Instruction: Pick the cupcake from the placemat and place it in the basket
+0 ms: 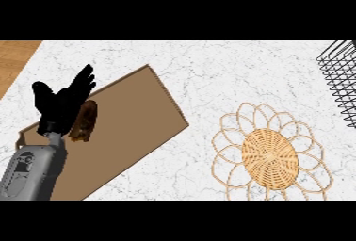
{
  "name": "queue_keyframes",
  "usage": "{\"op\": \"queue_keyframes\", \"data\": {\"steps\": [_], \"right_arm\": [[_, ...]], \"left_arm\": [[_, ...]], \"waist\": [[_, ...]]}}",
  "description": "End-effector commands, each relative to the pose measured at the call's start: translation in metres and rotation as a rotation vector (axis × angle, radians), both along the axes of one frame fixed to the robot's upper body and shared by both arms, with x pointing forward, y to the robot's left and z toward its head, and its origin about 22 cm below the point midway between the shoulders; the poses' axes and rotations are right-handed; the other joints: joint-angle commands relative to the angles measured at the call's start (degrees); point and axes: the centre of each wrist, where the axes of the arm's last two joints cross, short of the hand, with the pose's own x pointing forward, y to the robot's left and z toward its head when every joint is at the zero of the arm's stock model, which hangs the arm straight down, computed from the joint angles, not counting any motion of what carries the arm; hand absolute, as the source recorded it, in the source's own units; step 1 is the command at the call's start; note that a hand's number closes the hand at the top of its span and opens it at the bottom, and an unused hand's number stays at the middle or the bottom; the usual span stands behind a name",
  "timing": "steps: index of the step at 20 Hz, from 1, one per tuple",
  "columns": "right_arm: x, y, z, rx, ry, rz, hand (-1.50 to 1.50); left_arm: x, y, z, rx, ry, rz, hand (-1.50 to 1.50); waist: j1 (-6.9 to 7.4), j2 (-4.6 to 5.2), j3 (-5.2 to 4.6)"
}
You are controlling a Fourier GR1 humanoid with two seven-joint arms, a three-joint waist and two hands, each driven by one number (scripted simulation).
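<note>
White marble counter [208,70] filled most of what I saw from the head view, with a strip of wooden surface [14,56] at the upper left corner. One brown placemat [132,122] lay on the left part of the counter, a flat rectangle turned at an angle so that its long sides ran from lower left to upper right. On it I could make out one cupcake [84,123], a small brown thing seen as a narrow shape, with its long axis running nearly up and down in the view and leaning slightly to the right at the top. Which end was its top I could not tell. It sat near the placemat's left edge, just beside my left hand [62,106] and partly hidden behind it.

My left hand came in from the lower left on its grey forearm [31,172]. Its fingers were straight and spread, pointing up and to the right, with the thumb standing apart to the left. They were not curled round the cupcake; whether the palm touched it I could not tell. My right hand did not show at all.

One woven wicker trivet [271,157], with a tight round middle and looped petals around it, lay on the counter well to the right of the placemat. One black wire basket [341,75] stood at the upper right edge, only partly in view, well apart from the cupcake.
</note>
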Motion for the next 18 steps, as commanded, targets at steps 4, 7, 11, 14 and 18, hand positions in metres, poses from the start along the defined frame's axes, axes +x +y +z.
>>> {"op": "queue_keyframes", "data": {"steps": [4, 7, 11, 14, 18], "right_arm": [[-0.005, -0.032, 0.007, 0.081, -0.003, -0.231, 1.5], [-0.004, -0.034, -0.005, 0.106, 0.01, -0.251, 1.5], [-0.004, -0.044, -0.023, 0.096, 0.031, -0.249, 1.5], [-0.006, -0.055, -0.055, 0.084, 0.056, -0.265, 1.5], [-0.009, -0.067, -0.066, 0.102, -0.009, -0.252, 1.5]], "left_arm": [[-0.005, -0.002, -0.008, -0.01, -0.003, 0.004, 0.0], [0.001, 0.0, 0.001, 0.007, 0.0, 0.019, 0.0], [-0.011, 0.022, -0.003, 0.004, 0.018, 0.04, 0.0], [-0.009, 0.016, -0.009, -0.015, 0.02, 0.054, 0.0], [-0.01, 0.016, -0.008, -0.019, 0.038, 0.054, 0.0]], "waist": [[-0.69, -0.15, 0.09], [-1.23, -0.28, 0.2], [-1.7, -1.06, 0.27], [-2.9, -1.14, 0.29], [-3.31, -1.21, 0.35]]}}
